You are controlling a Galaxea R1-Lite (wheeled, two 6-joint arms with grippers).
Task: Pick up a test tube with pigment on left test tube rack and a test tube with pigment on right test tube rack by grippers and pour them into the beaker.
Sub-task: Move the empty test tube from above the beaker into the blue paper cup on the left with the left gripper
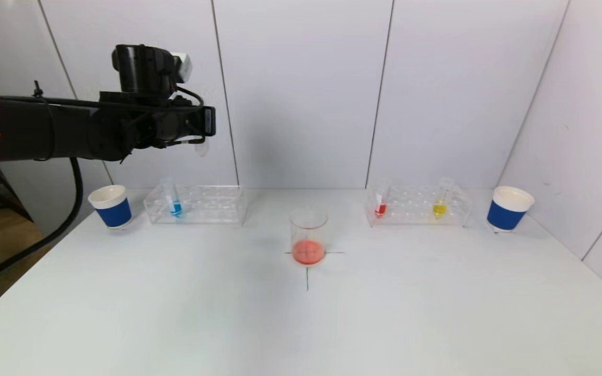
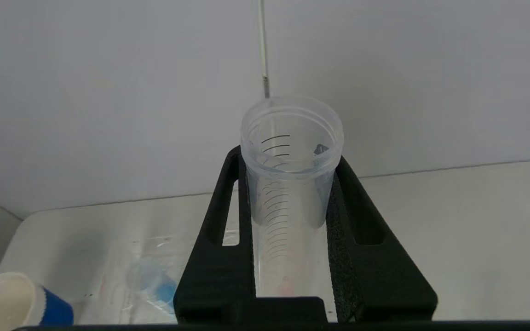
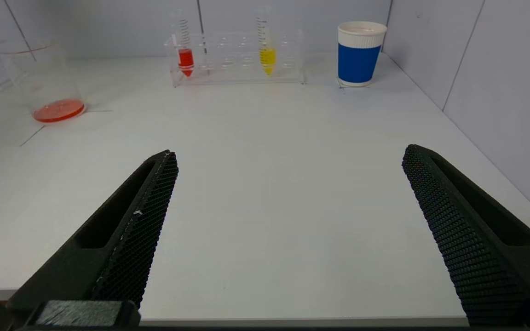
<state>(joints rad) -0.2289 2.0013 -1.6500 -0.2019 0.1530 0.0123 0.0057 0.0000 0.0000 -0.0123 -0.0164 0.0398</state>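
Far left on the table (image 1: 175,313) there's a blue-sleeved cup (image 1: 111,206), and right beside it sits the left rack (image 1: 194,204) with one tube of blue pigment (image 1: 175,203) standing in it. Up above that rack, well off the table, the left claw (image 1: 196,137) is pinching an empty tube (image 2: 288,193) between its fingers (image 2: 221,239); from the wrist cam you look straight down its open mouth and it looks basically clear inside, maybe a faint pinkish trace near the bottom, hard to say. In the head view only its rounded tip pokes out under the claw. Middle of the table, the beaker (image 1: 308,235) stands on a drawn cross mark with a shallow layer of orange-red liquid in the bottom. Moving right, the right rack (image 1: 417,206) holds a red tube (image 1: 381,204) toward its left end and a yellow tube (image 1: 440,203) further right, both upright. Just past the rack is a second blue cup (image 1: 508,208), close to the wall. The right claw (image 3: 288,193) doesn't show in the head view at all; its own cam has it spread wide, holding nothing, low over the near part of the table and well back from the right rack.
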